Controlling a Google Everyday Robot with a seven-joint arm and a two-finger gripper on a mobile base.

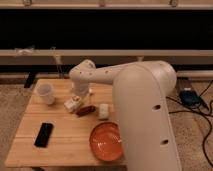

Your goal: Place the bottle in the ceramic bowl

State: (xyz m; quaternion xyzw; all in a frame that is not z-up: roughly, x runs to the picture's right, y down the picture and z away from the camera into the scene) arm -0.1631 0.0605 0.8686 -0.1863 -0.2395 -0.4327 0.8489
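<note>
The white arm (142, 110) fills the right side of the view, reaching up and left across the wooden table (65, 150) so that its wrist hangs over the far middle of the top, where the small items lie.

The ceramic bowl (105, 142) sits at the near edge, partly tucked beside the arm's bulk. It holds nothing, so the task's main step is not yet done. Its wide, shallow shape should make it an easy target for a drop from above.

The black phone (43, 134) lies flat at near left and the white cup (46, 93) stands upright at far left. Both are well apart from the work and out of the likely path.

The gripper (79, 96) points down from the wrist, right over the bottle. Its claw is released and grasps nothing, which suits a descent to straddle the bottle.

The bottle (71, 104) lies on the table under the gripper, well apart from the bowl. Just to its right are 2 distractors, a white rounded block (103, 111) and a small reddish-brown object (86, 110), close enough to be nudged.
</note>
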